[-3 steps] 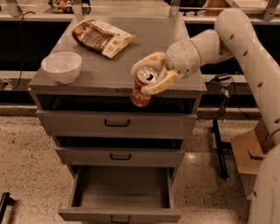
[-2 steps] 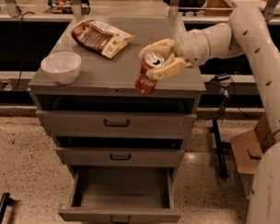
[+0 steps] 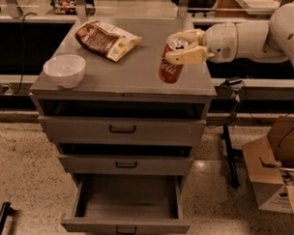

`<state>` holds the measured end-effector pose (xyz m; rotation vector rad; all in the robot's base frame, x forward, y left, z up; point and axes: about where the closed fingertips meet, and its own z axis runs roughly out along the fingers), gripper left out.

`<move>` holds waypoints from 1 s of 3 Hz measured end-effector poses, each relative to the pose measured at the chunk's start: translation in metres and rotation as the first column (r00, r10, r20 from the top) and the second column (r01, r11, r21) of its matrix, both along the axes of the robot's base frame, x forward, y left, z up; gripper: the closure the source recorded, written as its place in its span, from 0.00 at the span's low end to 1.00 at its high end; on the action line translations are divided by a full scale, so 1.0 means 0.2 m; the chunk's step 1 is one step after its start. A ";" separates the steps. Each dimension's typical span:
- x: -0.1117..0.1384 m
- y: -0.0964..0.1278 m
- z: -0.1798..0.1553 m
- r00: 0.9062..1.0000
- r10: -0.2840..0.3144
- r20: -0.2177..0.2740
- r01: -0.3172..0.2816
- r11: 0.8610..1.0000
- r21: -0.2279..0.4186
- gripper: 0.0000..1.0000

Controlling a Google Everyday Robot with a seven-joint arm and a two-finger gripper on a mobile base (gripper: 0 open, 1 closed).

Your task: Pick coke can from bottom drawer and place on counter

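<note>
The coke can (image 3: 169, 67), red with white lettering and a silver top, is tilted and held over the right part of the grey counter (image 3: 134, 73). My gripper (image 3: 186, 46) reaches in from the right and is shut on the can's upper part. The can's base is at or just above the counter surface; I cannot tell if it touches. The bottom drawer (image 3: 126, 227) is pulled open below, and its inside shows nothing in it.
A white bowl (image 3: 64, 69) sits at the counter's front left. A brown snack bag (image 3: 106, 39) lies at the back centre. The upper two drawers (image 3: 122, 129) are shut. A cardboard box (image 3: 273, 165) stands on the floor at the right.
My gripper has carried the can up from in front of the cabinet's top edge and further back over the counter's right side.
</note>
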<state>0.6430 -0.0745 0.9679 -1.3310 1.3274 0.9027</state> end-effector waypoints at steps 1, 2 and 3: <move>0.15 -0.05 -0.08 0.982 -0.147 -0.117 0.141 0.988 -0.064 1.00; 0.28 -0.03 -0.21 0.946 -0.203 -0.252 0.178 0.977 -0.118 1.00; 0.34 -0.03 -0.26 0.929 -0.214 -0.301 0.180 0.974 -0.136 1.00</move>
